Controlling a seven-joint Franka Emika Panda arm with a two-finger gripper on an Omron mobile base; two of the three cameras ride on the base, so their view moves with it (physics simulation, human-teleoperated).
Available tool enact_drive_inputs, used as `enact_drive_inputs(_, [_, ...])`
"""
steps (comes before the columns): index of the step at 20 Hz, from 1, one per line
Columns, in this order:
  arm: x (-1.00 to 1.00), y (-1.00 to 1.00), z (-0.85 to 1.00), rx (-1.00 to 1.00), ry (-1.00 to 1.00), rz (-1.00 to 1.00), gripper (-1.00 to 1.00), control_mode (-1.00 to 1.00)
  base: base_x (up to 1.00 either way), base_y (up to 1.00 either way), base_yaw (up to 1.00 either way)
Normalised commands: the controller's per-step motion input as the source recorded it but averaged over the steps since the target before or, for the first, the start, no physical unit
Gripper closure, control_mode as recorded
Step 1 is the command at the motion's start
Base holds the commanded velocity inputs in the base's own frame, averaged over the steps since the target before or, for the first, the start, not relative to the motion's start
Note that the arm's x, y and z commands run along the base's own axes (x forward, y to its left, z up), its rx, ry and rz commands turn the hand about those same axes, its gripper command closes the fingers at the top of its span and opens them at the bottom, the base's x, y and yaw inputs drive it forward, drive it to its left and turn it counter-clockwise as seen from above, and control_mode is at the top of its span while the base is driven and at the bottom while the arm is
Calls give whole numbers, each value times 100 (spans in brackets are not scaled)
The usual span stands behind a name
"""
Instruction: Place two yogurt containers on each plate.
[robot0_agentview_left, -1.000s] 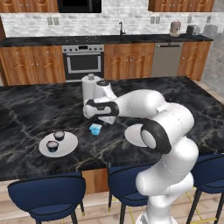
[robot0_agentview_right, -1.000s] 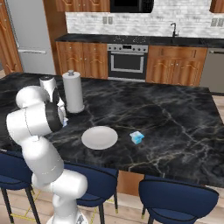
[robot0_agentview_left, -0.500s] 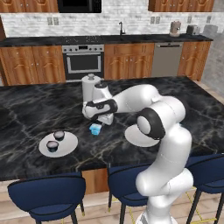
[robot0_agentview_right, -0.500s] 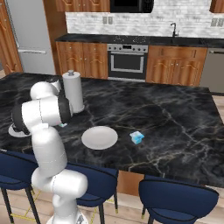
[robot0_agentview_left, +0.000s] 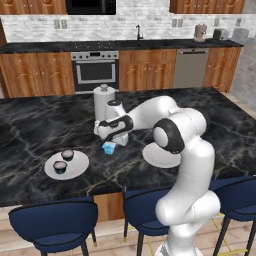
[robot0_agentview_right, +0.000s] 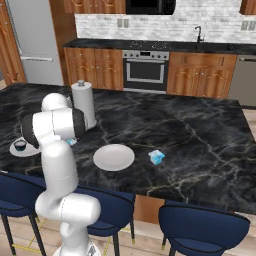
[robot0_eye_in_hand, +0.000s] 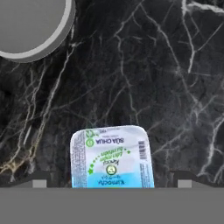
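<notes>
Yogurt containers of two kinds are present: two small dark round cups with pale tops (robot0_agentview_left: 63, 160) already sit side by side on the flat round white plate at the left of the counter (robot0_agentview_left: 77, 170), which by appearance has its full quota, and two light blue and white tubs lie loose on the black marbled island counter (robot0_agentview_left: 40, 125). One blue-and-white tub (robot0_eye_in_hand: 111, 157) lies flat on the stone directly below the robot's two-finger gripper (robot0_agentview_left: 106, 136), just in front of the tall white paper-towel roll (robot0_agentview_left: 103, 102); it is centred between the two dark fingertips (robot0_eye_in_hand: 37, 181), which stand well apart on either side of it and touch nothing. That alignment suggests the hand is poised for a straight descent onto the tub. The tub shows a squarish white foil lid with rounded corners, green and blue print, a barcode at one edge and a pale blue rim. The second flat round white plate (robot0_agentview_right: 114, 157) is bare and lies near the arm's base, apparently the intended destination. The other blue-and-white tub (robot0_agentview_right: 156, 157) rests on the stone just beside that plate, apart from it. In the hand view a curved grey-white rim (robot0_eye_in_hand: 65, 30) occupies the upper left corner; it belongs to the paper-towel roll's stand.
</notes>
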Motion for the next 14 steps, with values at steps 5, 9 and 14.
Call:
enact_drive_inputs(5, [16, 13, -20, 0, 0, 0, -100, -100, 0, 0, 0])
enact_drive_inputs(9, [17, 12, -14, 0, 0, 0, -100, -100, 0, 0, 0])
enact_drive_inputs(14, [5, 1, -15, 0, 0, 0, -100, -100, 0, 0, 0])
